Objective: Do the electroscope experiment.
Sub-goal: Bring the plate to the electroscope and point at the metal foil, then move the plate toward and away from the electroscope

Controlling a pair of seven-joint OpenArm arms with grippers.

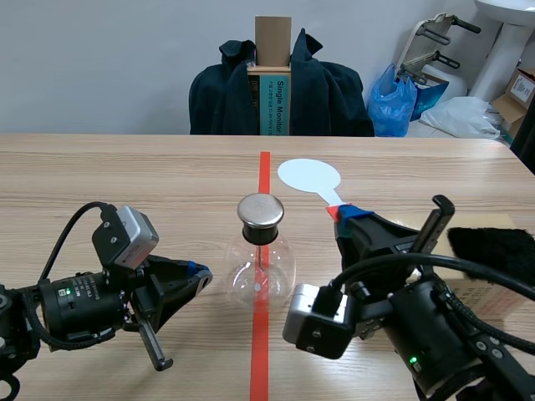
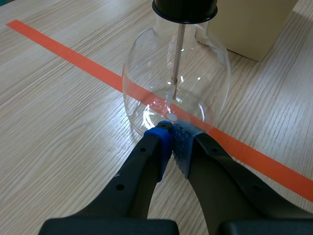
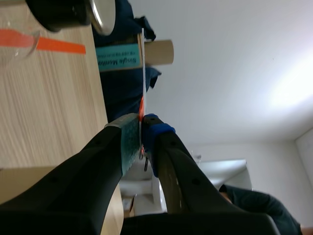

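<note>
The electroscope, a round glass flask (image 1: 261, 269) with a black stopper and a metal cap (image 1: 261, 210), stands on the red tape line mid-table. My left gripper (image 1: 199, 272) lies low to the flask's left, shut on nothing. In the left wrist view the gripper (image 2: 171, 132) has its tips right at the flask's (image 2: 146, 83) lower wall, and a thin rod (image 2: 179, 54) hangs inside. My right gripper (image 1: 344, 215) is shut on the handle of a white round paddle (image 1: 308, 175), right of the cap. In the right wrist view the paddle (image 3: 143, 73) shows edge-on between the fingers (image 3: 124, 142).
A black fuzzy cloth (image 1: 493, 251) lies on a beige box (image 1: 481, 288) at the table's right; the box (image 2: 254, 24) stands just behind the flask in the left wrist view. Across the table is a chair draped with a dark jacket (image 1: 280, 92). Bags and boxes sit far right.
</note>
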